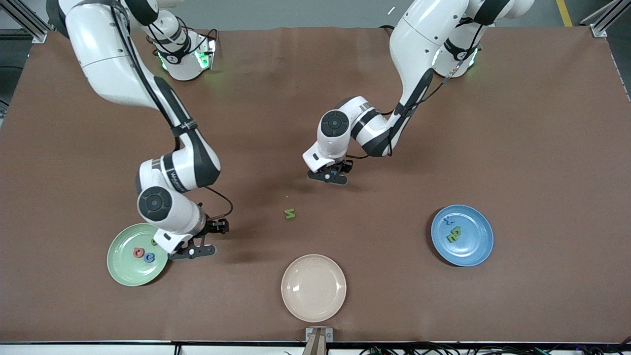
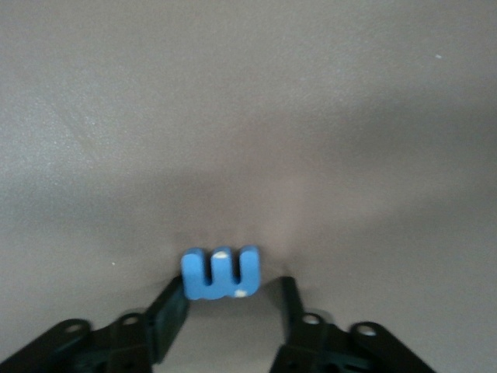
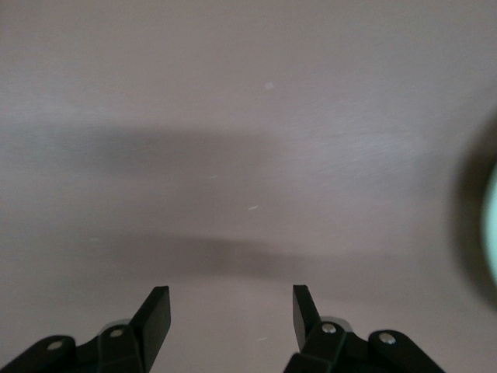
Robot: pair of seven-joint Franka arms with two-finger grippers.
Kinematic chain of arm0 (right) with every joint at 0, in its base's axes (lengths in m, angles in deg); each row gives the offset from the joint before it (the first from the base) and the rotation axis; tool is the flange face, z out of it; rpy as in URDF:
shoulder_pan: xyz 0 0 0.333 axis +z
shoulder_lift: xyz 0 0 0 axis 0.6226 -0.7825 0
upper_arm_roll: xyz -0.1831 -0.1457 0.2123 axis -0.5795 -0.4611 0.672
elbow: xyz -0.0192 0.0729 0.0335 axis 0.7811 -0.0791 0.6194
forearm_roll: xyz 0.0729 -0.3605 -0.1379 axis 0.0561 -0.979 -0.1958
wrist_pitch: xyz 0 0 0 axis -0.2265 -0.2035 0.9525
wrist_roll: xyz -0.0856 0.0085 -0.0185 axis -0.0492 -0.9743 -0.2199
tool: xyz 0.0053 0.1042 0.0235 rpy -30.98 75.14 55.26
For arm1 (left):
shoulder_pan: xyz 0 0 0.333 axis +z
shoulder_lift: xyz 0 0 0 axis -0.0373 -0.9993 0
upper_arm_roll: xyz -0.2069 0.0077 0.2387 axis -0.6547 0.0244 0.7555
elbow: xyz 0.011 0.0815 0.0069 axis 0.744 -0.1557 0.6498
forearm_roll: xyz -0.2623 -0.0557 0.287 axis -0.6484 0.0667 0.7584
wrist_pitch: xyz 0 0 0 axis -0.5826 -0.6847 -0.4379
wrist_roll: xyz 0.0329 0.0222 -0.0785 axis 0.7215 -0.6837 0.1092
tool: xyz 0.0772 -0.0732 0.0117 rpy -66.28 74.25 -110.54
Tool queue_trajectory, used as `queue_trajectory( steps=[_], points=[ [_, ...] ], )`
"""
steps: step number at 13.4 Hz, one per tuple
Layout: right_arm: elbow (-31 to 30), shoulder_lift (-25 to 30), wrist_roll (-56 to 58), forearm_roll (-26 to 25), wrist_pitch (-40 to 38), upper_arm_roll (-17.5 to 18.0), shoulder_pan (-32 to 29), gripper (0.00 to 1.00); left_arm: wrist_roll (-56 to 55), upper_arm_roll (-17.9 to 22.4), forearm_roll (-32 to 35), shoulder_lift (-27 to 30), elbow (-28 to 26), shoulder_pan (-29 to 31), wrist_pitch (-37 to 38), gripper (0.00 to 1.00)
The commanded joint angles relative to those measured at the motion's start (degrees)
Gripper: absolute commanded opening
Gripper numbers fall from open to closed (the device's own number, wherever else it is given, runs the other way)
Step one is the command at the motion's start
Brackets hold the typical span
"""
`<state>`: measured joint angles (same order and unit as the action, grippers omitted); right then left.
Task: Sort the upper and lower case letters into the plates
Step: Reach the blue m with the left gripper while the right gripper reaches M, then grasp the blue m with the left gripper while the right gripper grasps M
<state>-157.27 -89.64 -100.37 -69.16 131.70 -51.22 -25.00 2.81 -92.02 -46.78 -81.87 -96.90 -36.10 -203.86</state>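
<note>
Both Franka arms have glossy white shells with black bands at the joints and round dark grey caps on the wrist joints. Thin black cables loop along each arm. The bases glow green. The left gripper [image 1: 329, 176] and right gripper [image 1: 193, 251] are black, with flat black fingers [image 3: 155, 315] fastened by silver screws.
</note>
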Motion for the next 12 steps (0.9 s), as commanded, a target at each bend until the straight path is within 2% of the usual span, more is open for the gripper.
queue_trajectory(
  steps=[1,2,4,7,9,10,11,12],
  points=[
    [-2.16,1.96,-6.45,1.05,0.53,-0.44,3.18,0.72,0.27,-0.03,0.62,0.50,-1.81,-0.08,-0.20,0.10],
    [-2.08,1.87,-8.47,1.05,0.71,-0.44,4.23,0.72,0.10,-0.03,0.62,0.59,-1.72,0.09,-0.20,0.01],
    [-1.99,1.61,-11.73,1.05,1.32,-0.44,6.08,0.74,-0.34,-0.03,0.53,1.64,-1.11,0.62,1.81,0.00],
    [-2.08,1.43,-15.07,1.14,3.08,-0.44,8.28,0.81,-0.34,0.32,0.53,3.32,2.66,2.02,7.52,0.00],
    [-2.08,1.25,-18.75,1.05,5.00,-0.52,10.82,0.83,-0.35,0.32,0.53,2.88,3.11,2.90,7.53,0.01],
    [-2.08,1.08,-19.82,1.05,5.97,-0.52,11.44,0.84,-0.34,0.32,0.53,2.70,3.29,3.25,7.53,0.03],
    [-2.08,0.73,-20.61,1.05,6.50,-0.52,12.14,0.84,0.09,0.41,0.53,2.70,3.46,3.34,7.53,0.09],
    [-2.08,0.47,-21.40,1.05,7.55,-0.52,12.85,0.84,0.09,0.41,0.53,2.61,3.99,3.34,7.53,0.25]
  ],
)
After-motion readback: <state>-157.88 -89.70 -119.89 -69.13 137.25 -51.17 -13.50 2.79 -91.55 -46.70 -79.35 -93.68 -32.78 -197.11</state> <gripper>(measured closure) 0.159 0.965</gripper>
